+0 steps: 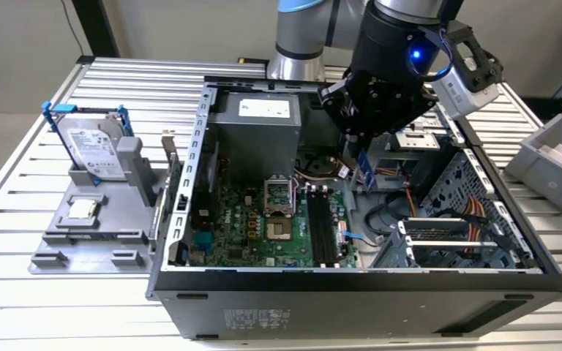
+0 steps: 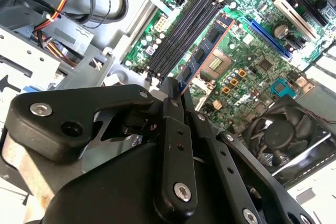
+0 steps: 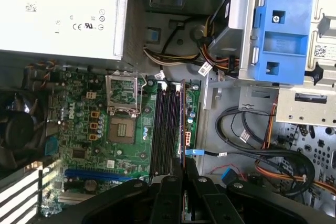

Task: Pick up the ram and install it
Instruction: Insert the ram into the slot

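— What is the black two-fingered claw (image 1: 363, 157) doing?

— It is clenched on the ram (image 1: 364, 167), a long, thin blue-green circuit-board stick with a row of dark chips. In the exterior view the stick hangs on edge below the fingers, inside the open grey metal computer case (image 1: 359, 289), above the row of long black memory slots (image 1: 320, 227).

— Can you see the grip closer up?

— Yes. In the second wrist view the black fingers (image 2: 170, 100) meet on one end of the ram (image 2: 207, 51), which runs out over the green motherboard (image 2: 247, 40) beside the slots (image 2: 184, 32). In the first wrist view the stick (image 3: 183, 124) appears edge-on as a thin line alongside the slots (image 3: 164, 129). Whether it touches a slot, I cannot tell.

— And around that?

— Beside the slots sits the square silver processor socket (image 3: 122, 129). The pale grey box of the power supply (image 1: 258, 117) stands at the far end of the case, a black fan (image 2: 283, 135) sits at the board's edge, and a blue plastic drive bracket (image 3: 281, 30) is fixed in the metal cage.

— Anything outside the case?

— Toward the exterior view's left, on the ribbed metal table (image 1: 27, 307), a grey plastic stand (image 1: 96, 234) carries a silver hard drive with a white label (image 1: 96, 150) and a small square silver chip (image 1: 82, 209).
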